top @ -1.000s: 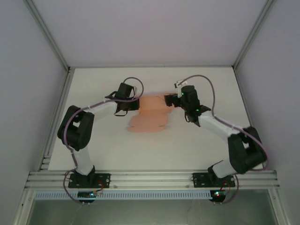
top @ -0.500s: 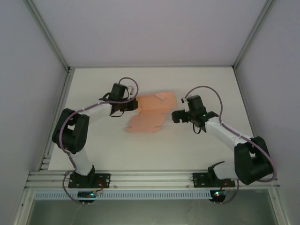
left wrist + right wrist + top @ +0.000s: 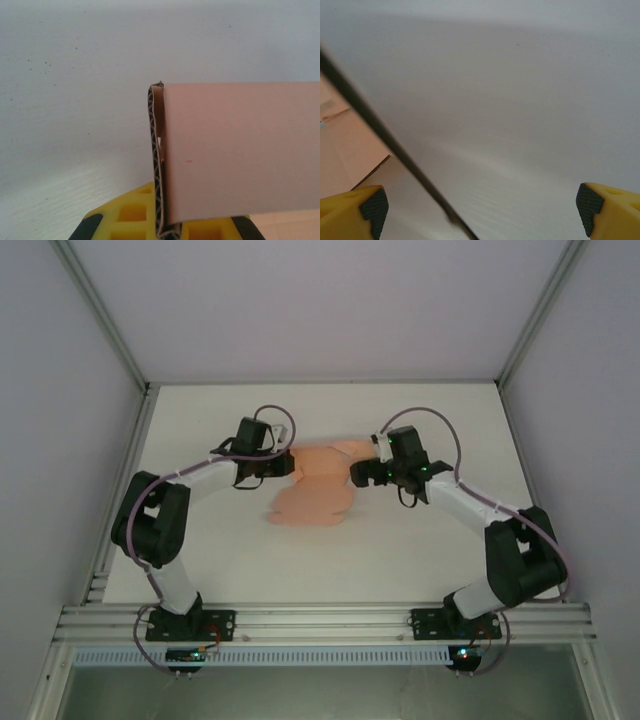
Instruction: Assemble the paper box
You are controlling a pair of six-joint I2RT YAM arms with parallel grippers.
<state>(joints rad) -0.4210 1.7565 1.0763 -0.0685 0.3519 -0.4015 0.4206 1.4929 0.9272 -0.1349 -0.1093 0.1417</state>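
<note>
The paper box (image 3: 312, 492) is a salmon-pink card sheet lying partly folded mid-table, its far part lifted and blurred. My left gripper (image 3: 287, 466) is shut on the sheet's left edge. In the left wrist view the pink card (image 3: 240, 150) stands pinched in my left gripper (image 3: 161, 125). My right gripper (image 3: 357, 476) is open at the sheet's right edge. In the right wrist view, my right gripper (image 3: 481, 209) has its pads (image 3: 372, 207) wide apart with bare table between them, and the card (image 3: 340, 145) lies at the left.
The white table (image 3: 430, 540) is walled by grey panels and aluminium posts (image 3: 100, 320). A dark blurred line (image 3: 395, 145) crosses the right wrist view diagonally beside the card. A metal rail (image 3: 320, 620) with both arm bases runs along the near edge.
The right gripper drew back to the right, then swung back to the sheet's right edge. The left gripper stayed nearly in place, keeping its hold. The far flap rose.
</note>
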